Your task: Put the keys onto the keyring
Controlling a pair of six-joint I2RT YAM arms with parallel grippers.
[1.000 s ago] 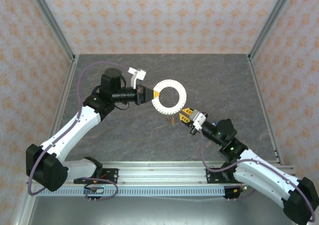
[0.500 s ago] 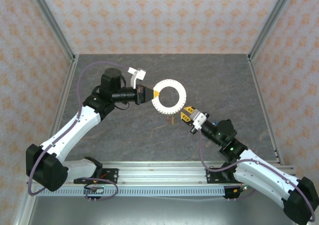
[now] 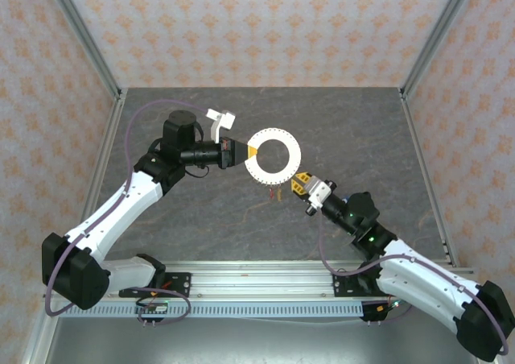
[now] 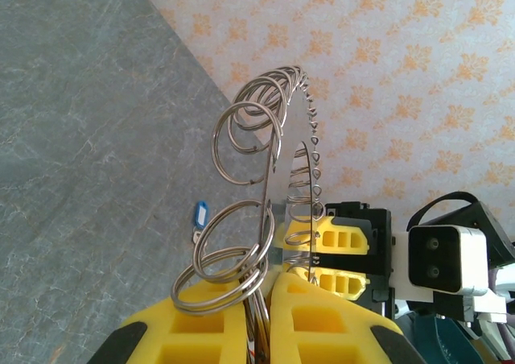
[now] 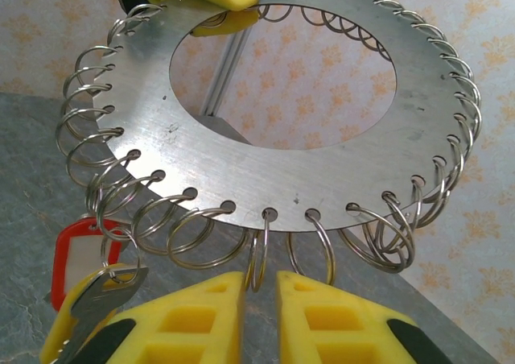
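Note:
The keyring (image 3: pixel 272 156) is a flat metal disc with a wide open centre and several small split rings along its rim, held up above the table. My left gripper (image 3: pixel 244 150) is shut on its left edge; in the left wrist view the yellow pads (image 4: pixel 209 332) of the left gripper (image 4: pixel 259 299) pinch the disc (image 4: pixel 273 163) edge-on. My right gripper (image 3: pixel 296 184) sits at the disc's lower right rim. Its jaws (image 5: pixel 259 279) stand slightly apart, with one split ring (image 5: pixel 259 259) hanging between them on the keyring (image 5: pixel 265 179). A red key (image 5: pixel 76 255) hangs from a ring at the left. A blue key (image 4: pixel 199 213) lies on the table.
The grey stone-look table (image 3: pixel 201 211) is framed by metal posts (image 3: pixel 80 34) and patterned walls. Both arm bases sit on the rail (image 3: pixel 265 271) at the near edge. In the left wrist view the right gripper's camera housing (image 4: pixel 447 255) is close behind the disc.
My right gripper has edged up toward the disc's rim and its jaws have narrowed. The left arm and the keyring have stayed still.

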